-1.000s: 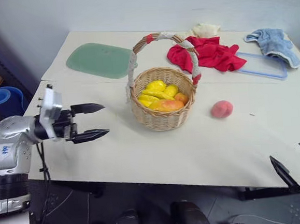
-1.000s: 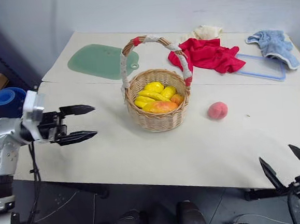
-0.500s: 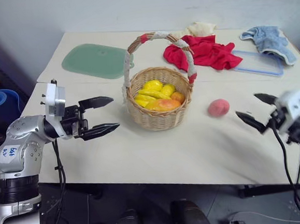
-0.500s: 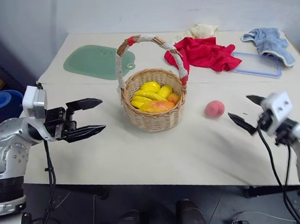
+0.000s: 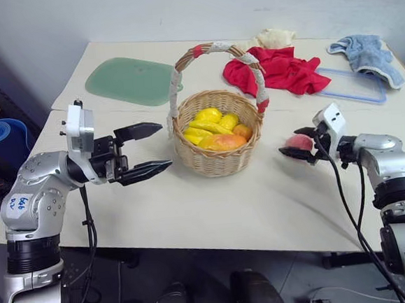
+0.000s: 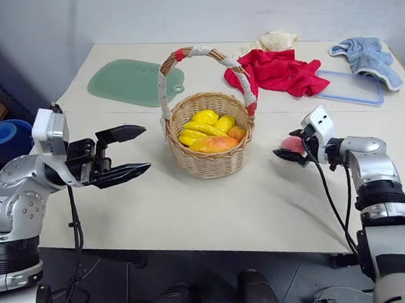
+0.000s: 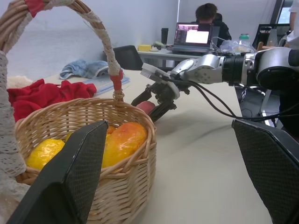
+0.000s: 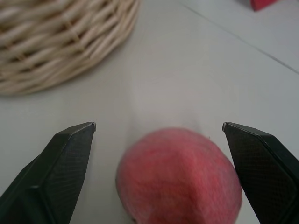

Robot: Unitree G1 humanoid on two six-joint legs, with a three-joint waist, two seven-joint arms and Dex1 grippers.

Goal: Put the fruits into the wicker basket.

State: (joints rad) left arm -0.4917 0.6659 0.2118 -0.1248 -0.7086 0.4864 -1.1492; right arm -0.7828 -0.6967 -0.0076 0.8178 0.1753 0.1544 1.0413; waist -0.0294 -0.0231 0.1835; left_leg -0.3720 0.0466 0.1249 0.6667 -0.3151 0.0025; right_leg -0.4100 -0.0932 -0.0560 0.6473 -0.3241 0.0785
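Note:
The wicker basket [image 5: 218,161] stands mid-table and holds the yellow mango with an orange-red end [image 5: 223,142] among other yellow fruit. To its right the pink-red peach [image 5: 301,141] lies on the table. My right gripper [image 5: 290,143] is open, one finger on either side of the peach, with gaps showing in the right wrist view between the peach [image 8: 180,177] and the fingertips of the gripper [image 8: 159,125]. My left gripper [image 5: 165,144] hovers open and empty just left of the basket, pointing at it.
A green mat [image 5: 130,80] lies at the back left. A red cloth [image 5: 280,72], a cream cloth [image 5: 276,38], a blue cloth [image 5: 366,51] and a clear lid [image 5: 355,87] sit at the back right. A person [image 7: 208,16] works at a laptop far off.
My right arm moved in from the table's near edge and forward to the peach, its open fingers now either side of it. My left gripper shifted slightly toward the basket.

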